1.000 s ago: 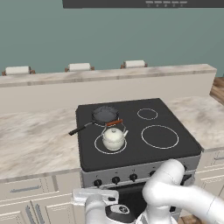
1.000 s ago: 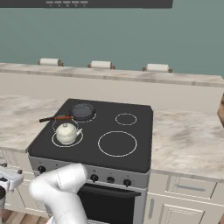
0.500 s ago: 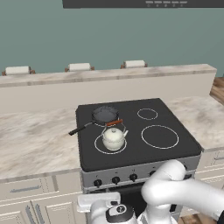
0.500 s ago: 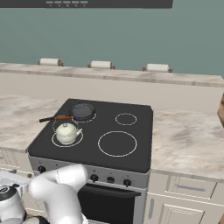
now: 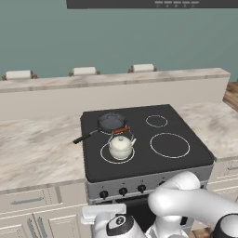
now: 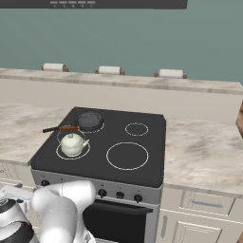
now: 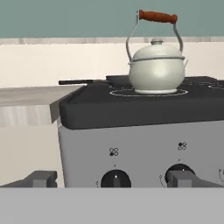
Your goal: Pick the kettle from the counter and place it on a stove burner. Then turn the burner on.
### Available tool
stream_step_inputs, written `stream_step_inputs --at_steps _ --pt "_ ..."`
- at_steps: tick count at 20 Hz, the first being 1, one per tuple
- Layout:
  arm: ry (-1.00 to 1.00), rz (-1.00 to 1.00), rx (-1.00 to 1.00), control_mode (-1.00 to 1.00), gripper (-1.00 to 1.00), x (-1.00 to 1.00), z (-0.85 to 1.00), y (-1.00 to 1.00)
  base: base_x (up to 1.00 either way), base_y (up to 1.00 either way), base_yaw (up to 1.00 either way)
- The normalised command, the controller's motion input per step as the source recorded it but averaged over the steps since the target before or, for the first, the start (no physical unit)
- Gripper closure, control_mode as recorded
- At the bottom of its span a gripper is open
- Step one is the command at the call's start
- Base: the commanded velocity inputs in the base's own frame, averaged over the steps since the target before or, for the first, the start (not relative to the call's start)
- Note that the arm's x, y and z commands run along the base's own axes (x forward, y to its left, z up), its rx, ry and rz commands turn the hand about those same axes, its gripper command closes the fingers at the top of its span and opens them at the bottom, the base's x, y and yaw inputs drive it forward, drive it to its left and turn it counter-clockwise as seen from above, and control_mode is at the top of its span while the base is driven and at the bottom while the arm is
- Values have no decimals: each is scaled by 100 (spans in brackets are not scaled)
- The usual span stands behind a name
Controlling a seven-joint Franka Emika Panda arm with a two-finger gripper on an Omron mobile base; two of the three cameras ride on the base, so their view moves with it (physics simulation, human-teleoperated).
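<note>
Kettle (image 5: 120,147) sits upright on the stove burner (image 5: 103,155), the front-left white ring on the black glass cooktop (image 5: 186,160); ring edge shows around its base. Same placement seen from the right base view: kettle (image 6: 72,144) inside its ring, near the front-left corner of the cooktop.

Hard to make out: hand (image 7: 111,179) is low in front of the stove, below the cooktop edge. In both base views the arm's white body covers it, so the fingers cannot be seen there. In the hand view only two grey fingertips (image 7: 40,179) rise at the bottom, and the knob row is partly cut off at the right edge. Markings above the knobs too small to read.

Hand: jaws stand wide apart, holding nothing, touching nothing. One knob (image 7: 115,179) lies between the fingertips; a second knob (image 7: 178,173) sits partly behind the right tip.

Kettle looks: squat, round, cream-white, lid with small knob, arched wire handle with reddish-brown bar on top, short spout. Frying pan (image 5: 111,122) just behind it, long handle reaching over the beige marble countertop (image 5: 39,148).
</note>
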Motion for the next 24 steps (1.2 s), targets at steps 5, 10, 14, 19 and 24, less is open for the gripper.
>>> stream_step_inputs --at_steps 5,10,14,19,24 --pt "-6 -11 -2 -100 -100 8 -13 0 0 0 0" --pt "-4 -3 0 -100 -100 0 -1 0 0 0 0" --pt "0 0 0 -100 -100 0 0 -9 0 0 0" --pt "0 2 1 -100 -100 0 0 -19 0 0 0" --pt "0 6 4 -100 -100 7 0 -25 0 0 0"
